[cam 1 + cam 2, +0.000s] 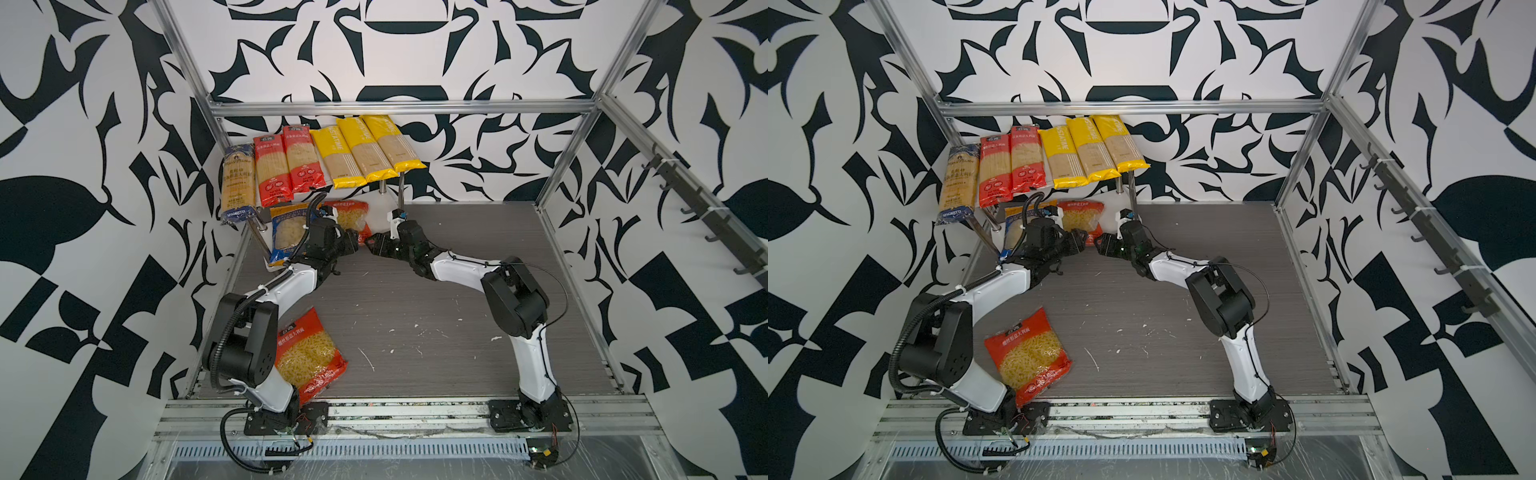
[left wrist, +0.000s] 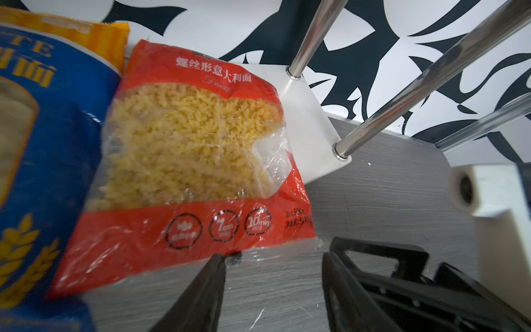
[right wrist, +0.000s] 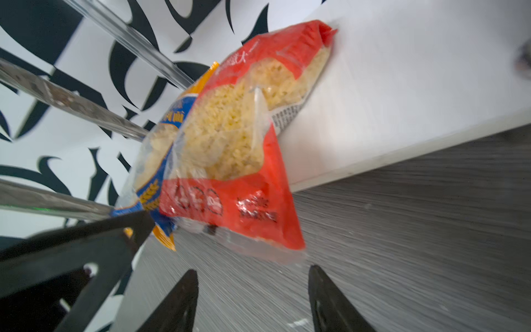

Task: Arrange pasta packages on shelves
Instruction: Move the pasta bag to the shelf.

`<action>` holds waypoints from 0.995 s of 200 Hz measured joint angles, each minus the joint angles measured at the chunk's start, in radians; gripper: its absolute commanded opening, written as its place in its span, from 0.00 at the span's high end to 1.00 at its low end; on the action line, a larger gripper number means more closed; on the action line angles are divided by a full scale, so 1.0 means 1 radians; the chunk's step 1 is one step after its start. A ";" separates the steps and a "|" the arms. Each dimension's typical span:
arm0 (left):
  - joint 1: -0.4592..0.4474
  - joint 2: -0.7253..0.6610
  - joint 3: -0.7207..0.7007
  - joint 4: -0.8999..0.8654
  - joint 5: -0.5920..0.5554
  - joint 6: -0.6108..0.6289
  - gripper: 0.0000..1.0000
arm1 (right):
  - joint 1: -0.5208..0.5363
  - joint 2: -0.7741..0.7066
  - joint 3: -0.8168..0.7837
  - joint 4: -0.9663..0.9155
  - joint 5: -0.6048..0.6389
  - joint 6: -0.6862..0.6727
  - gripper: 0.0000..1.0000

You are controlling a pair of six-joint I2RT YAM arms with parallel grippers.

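Note:
The shelves (image 1: 381, 214) stand at the back left. Six spaghetti pasta packages lie side by side on the top board: one blue (image 1: 237, 183), two red (image 1: 272, 170), three yellow (image 1: 363, 149). On the lower board (image 2: 304, 115) lie a blue-orange bag (image 1: 286, 232) and a red-orange bag (image 1: 349, 216), whose front end overhangs onto the table. My left gripper (image 2: 274, 257) is open, one fingertip (image 2: 221, 258) at that bag's clear seam. My right gripper (image 3: 253, 270) is open and empty, just short of the same bag (image 3: 238, 138). Another red-orange bag (image 1: 309, 357) lies by the left arm's base.
Shiny metal posts (image 2: 402, 97) rise from the lower board's corners close to both grippers. Aluminium frame rails (image 1: 399, 109) run behind and beside the rack. A strip of dark hooks (image 1: 706, 216) lines the right wall. The two grippers (image 1: 1091, 242) nearly meet tip to tip.

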 measured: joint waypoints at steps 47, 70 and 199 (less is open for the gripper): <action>0.023 -0.081 -0.035 -0.015 -0.022 0.030 0.42 | 0.058 0.077 0.022 0.068 0.072 0.217 0.36; 0.032 -0.086 -0.035 -0.022 -0.023 0.034 0.42 | 0.078 0.088 0.030 0.053 0.114 0.285 0.35; 0.032 -0.092 -0.072 -0.033 -0.012 0.030 0.43 | 0.069 0.149 0.198 0.011 0.219 0.382 0.35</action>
